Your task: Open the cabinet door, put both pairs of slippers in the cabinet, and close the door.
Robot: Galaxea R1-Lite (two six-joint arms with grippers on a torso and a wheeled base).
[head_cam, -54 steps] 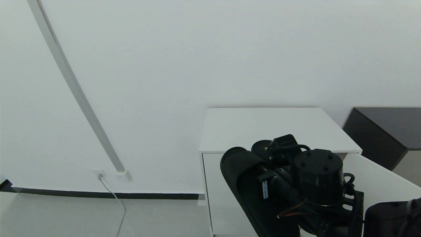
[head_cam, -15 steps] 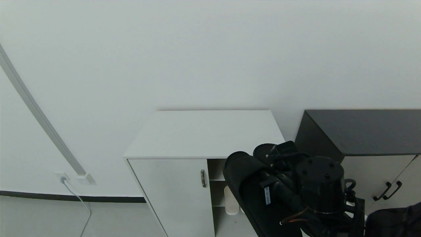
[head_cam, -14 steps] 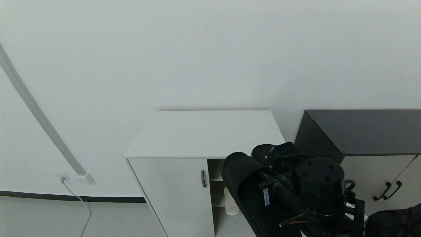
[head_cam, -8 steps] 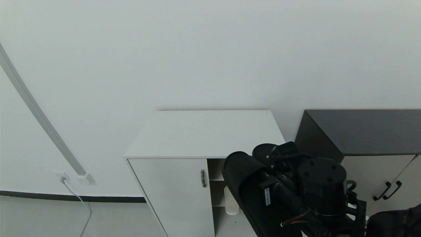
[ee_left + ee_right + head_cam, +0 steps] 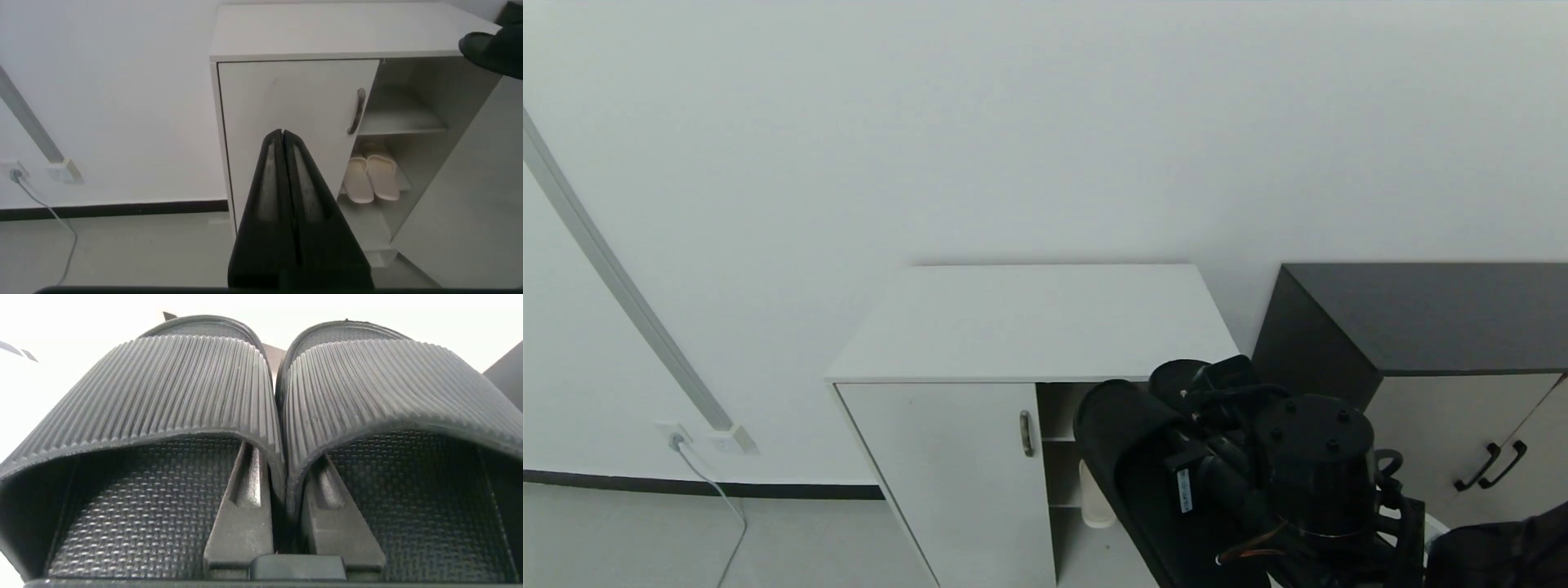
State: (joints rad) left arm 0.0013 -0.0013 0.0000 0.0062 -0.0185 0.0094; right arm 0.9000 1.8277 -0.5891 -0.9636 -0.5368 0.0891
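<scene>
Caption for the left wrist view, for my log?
Shut left gripper facing the white cabinet: one door closed, other side open, pale slippers on a shelf, black slippers by its top.

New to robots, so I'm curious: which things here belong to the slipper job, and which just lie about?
Job: white cabinet, pale slippers on its shelf, black slippers in the right end effector.
Lying about: dark cabinet, wall socket, cable.

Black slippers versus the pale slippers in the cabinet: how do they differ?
The black slippers are dark with ribbed straps; the pale slippers are cream. The black slippers are pinched in the right gripper; the pale slippers lie inside the open cabinet. Each pair sits side by side.
</scene>
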